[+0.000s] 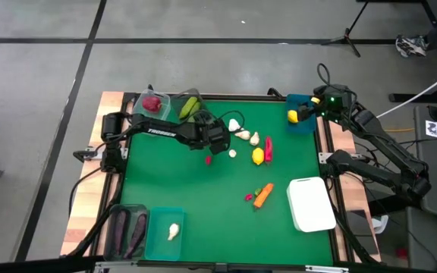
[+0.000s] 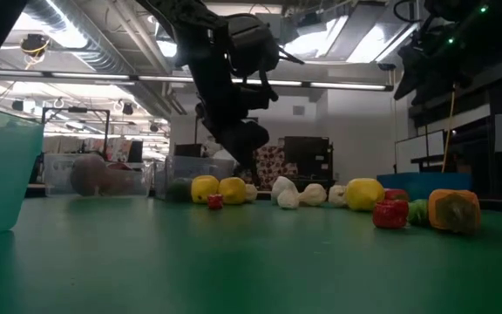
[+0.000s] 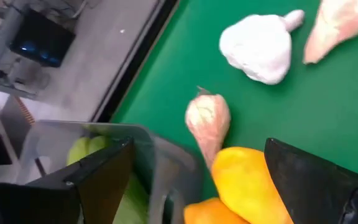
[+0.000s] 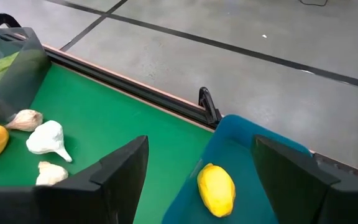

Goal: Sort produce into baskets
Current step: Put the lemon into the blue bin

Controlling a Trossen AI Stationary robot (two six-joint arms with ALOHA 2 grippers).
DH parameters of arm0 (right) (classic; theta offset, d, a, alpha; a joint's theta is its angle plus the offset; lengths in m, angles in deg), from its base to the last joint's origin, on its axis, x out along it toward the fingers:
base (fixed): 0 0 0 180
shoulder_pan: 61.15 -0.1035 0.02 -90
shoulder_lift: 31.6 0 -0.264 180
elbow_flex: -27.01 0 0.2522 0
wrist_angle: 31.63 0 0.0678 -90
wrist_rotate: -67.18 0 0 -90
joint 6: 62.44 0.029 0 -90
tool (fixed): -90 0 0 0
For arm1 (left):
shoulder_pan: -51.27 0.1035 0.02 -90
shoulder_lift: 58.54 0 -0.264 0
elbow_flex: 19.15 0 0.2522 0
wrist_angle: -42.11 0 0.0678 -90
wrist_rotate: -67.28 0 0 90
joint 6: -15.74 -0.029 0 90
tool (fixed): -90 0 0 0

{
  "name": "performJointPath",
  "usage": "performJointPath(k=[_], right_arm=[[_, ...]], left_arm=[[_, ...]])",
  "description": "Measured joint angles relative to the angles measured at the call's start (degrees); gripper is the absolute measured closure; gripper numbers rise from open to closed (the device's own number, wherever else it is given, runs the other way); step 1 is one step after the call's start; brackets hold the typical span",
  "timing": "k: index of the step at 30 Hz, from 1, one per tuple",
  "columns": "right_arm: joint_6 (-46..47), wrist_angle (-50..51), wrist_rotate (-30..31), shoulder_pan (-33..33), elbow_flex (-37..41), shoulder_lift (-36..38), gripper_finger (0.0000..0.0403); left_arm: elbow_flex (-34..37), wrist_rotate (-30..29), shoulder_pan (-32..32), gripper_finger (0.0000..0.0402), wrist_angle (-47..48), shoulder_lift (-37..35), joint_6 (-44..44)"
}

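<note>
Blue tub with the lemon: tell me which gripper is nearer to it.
Right. The right gripper hovers open over the blue tub; the left gripper is across the mat by the garlic.

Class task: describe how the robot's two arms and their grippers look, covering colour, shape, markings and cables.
Both arms are dark, jointed and slender. The left arm carries white TROSSEN lettering along its link. The right arm has black cables looping near its wrist, where a small green light glows. The left gripper and the right gripper each have two flat, dark fingers.
</note>
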Motion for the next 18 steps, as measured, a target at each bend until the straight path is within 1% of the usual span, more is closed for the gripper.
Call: performJointPath(k=[3, 6, 8, 9, 13, 18], right_arm=[[0.0, 0.27, -0.01, 0.0, 0.02, 0.0, 0.0121], [0.0, 0.27, -0.01, 0.0, 0.02, 0.0, 0.0121], [0.0, 0.27, -0.01, 0.0, 0.02, 0.0, 0.0121], [0.0, 0.27, -0.01, 0.0, 0.02, 0.0, 0.0121], [0.0, 0.25, -0.01, 0.0, 0.02, 0.0, 0.0121], [0.0, 0.25, -0.03, 0.0, 0.02, 0.0, 0.0121]], left_arm=[[0.0, -0.25, -0.29, 0.0045, 0.48, 0.0, -0.83], [0.0, -1.49, -1.37, 0.0048, 0.42, 0.0, -5.55], [0.0, -4.1, -2.51, 0.0059, 0.42, 0.0, -8.55], [0.0, -4.5, -3.01, 0.0068, 0.32, 0.0, -9.89], [0.0, -4.46, -4.55, 0.0123, 0.0, 0.0, -11.4], [0.0, -3.64, -5.2, 0.0215, 0.0, 0.0, -7.57]])
